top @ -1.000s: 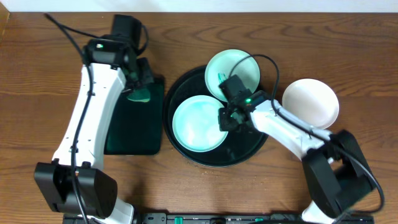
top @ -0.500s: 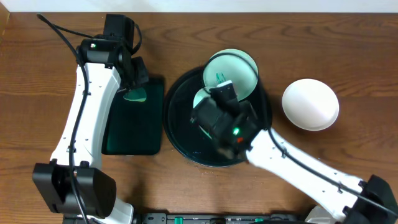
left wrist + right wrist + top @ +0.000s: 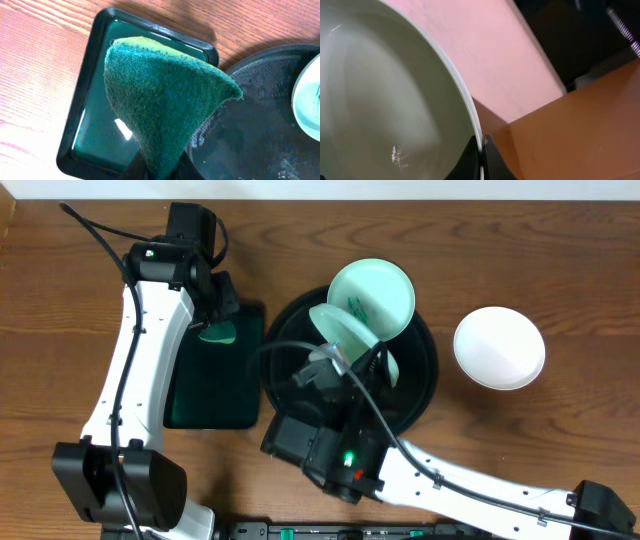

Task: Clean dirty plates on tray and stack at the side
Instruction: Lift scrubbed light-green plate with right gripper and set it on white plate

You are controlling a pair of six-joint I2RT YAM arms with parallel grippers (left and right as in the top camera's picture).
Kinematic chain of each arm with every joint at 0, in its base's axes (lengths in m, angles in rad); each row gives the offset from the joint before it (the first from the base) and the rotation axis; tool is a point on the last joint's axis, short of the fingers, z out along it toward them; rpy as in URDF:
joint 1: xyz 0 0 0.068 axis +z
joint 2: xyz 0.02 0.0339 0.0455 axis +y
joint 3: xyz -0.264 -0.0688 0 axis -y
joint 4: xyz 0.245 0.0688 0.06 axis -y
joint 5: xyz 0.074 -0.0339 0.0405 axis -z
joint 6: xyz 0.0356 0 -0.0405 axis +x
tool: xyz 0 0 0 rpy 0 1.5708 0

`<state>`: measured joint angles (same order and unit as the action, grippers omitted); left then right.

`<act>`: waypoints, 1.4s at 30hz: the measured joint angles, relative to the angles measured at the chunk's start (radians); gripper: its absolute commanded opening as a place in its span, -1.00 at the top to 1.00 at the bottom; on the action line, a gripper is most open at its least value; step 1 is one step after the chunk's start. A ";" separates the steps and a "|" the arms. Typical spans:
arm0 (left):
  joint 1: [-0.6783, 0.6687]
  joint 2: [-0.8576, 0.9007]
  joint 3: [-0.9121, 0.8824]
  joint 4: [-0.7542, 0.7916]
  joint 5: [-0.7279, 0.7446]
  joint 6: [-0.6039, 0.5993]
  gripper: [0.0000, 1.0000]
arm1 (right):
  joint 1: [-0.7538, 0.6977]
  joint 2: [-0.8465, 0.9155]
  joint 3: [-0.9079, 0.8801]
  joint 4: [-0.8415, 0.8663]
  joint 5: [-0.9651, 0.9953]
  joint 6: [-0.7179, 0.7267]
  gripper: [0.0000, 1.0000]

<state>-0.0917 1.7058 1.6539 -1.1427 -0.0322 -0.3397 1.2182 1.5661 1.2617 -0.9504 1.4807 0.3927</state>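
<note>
My right gripper point(image 3: 338, 362) is shut on the rim of a pale mint-green plate point(image 3: 347, 330) and holds it tilted, high above the large round black tray point(image 3: 422, 390). In the right wrist view the fingers point(image 3: 481, 155) pinch that plate's edge point(image 3: 385, 100). A second mint-green plate point(image 3: 378, 292) with a teal smear rests on the tray's far rim. A white plate point(image 3: 499, 347) sits on the table to the right. My left gripper point(image 3: 215, 323) is shut on a green sponge point(image 3: 165, 100) above the rectangular tray point(image 3: 95, 125).
The small rectangular black tray point(image 3: 210, 395) lies left of the round tray, empty, with a dark green bottom. My right arm's body point(image 3: 330, 450) rises towards the camera and hides the round tray's front part. Wooden table lies all around.
My right arm has lifted the mint-green plate off the round tray and swung up towards the camera. The left arm has stayed in place, still holding the sponge.
</note>
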 measured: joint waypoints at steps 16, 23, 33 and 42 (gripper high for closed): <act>0.000 0.000 0.000 -0.002 0.000 0.000 0.85 | -0.023 0.000 0.000 -0.020 -0.151 0.014 0.98; 0.000 0.000 0.000 0.002 0.000 0.000 0.86 | -0.295 0.000 0.000 0.012 -0.740 0.098 0.98; 0.000 0.000 0.000 0.005 0.000 0.000 0.86 | -0.861 -0.066 0.001 0.058 -1.434 0.050 0.98; 0.000 0.000 0.000 0.037 0.000 0.000 0.86 | -1.358 -0.086 -0.033 0.060 -1.492 0.042 0.98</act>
<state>-0.0917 1.7058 1.6539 -1.1057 -0.0319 -0.3401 -0.1402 1.4799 1.2289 -0.8909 -0.0113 0.4351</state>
